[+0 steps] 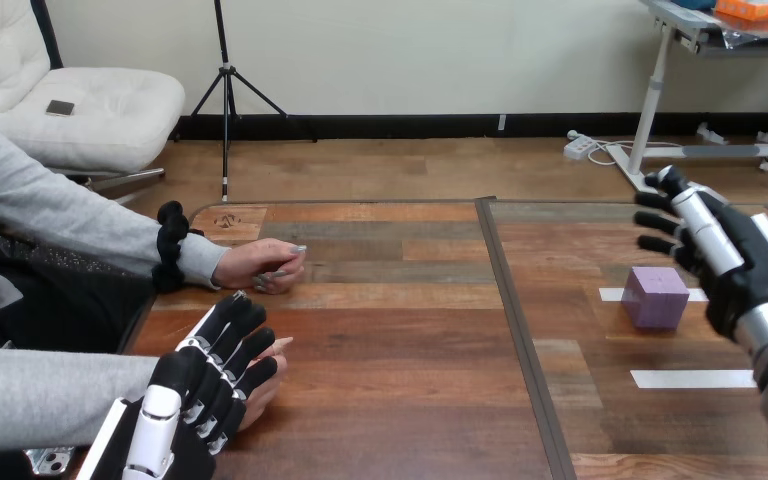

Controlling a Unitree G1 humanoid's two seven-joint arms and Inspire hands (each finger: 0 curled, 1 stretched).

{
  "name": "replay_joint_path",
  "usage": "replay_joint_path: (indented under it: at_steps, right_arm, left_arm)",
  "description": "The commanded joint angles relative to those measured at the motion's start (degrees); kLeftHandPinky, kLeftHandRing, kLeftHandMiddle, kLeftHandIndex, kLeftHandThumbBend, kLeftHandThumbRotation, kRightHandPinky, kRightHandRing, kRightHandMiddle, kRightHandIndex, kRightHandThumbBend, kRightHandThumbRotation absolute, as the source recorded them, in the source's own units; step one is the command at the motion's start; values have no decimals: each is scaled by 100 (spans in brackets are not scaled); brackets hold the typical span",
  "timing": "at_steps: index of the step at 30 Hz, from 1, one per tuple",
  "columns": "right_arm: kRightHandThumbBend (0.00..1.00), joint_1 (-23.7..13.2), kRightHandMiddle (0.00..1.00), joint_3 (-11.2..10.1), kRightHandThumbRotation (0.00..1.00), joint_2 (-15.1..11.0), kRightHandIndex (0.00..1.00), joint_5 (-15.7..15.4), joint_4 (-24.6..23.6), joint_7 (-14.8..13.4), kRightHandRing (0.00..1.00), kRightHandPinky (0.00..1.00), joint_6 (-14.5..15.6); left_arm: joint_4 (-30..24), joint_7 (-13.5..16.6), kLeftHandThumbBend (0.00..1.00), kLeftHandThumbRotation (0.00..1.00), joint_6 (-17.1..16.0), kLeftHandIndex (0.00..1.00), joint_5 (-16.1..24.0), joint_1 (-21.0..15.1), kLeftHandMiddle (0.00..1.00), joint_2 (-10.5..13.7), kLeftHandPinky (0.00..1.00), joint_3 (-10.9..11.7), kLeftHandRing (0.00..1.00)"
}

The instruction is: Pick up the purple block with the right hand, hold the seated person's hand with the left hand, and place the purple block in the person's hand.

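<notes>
The purple block [655, 296] rests on the table at the right, between two white tape strips. My right hand [725, 250] hovers just right of and above it, open, fingers spread toward the block without touching it. At the lower left my left hand [205, 385] lies open on top of the person's near hand [265, 385], its straight fingers over it; I see no fingers curled round it. The person's far hand [260, 265] rests loosely closed on the table further back.
White tape strips [695, 378] mark the table [410, 400] at the right around the block. A dark seam [520, 340] runs front to back through the tabletop's middle. The person's grey sleeves enter from the left edge.
</notes>
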Motion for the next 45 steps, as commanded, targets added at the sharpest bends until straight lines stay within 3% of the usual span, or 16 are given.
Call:
replay_joint_path:
  at_steps: [1, 15, 27, 33, 40, 45]
  right_arm:
    - [79, -945, 82, -30, 68, -336, 80, -135, 244, -205, 83, 78, -133]
    - [77, -1267, 87, 24, 68, -479, 85, -388, 596, -415, 88, 86, -109]
    - [71, -1468, 90, 138, 69, -582, 88, -677, 782, -589, 90, 86, -62]
    - [73, -1534, 92, 321, 69, -614, 91, -977, 817, -770, 92, 89, 13]
    - [82, -1629, 94, 494, 69, -640, 92, -1282, 862, -891, 93, 88, 206]
    - [86, -1664, 96, 460, 71, -601, 93, -1290, 903, -806, 96, 91, 281]
  left_arm:
    - [-165, -85, 52, 94, -70, 91, -55, -251, 92, -10, 90, -4, 93]
    - [-173, -158, 52, 93, -23, 92, -91, -236, 93, 7, 91, 6, 93]
    - [-238, -54, 53, 93, -2, 90, -1, -167, 91, -32, 90, -4, 92]
    - [-242, -66, 54, 93, 7, 90, -3, -153, 91, -4, 90, -16, 91]
    - [-230, -134, 55, 93, 30, 91, -54, -151, 91, 31, 90, -16, 92]
    - [-196, -159, 55, 92, 24, 91, -84, -166, 91, 6, 90, -6, 92]
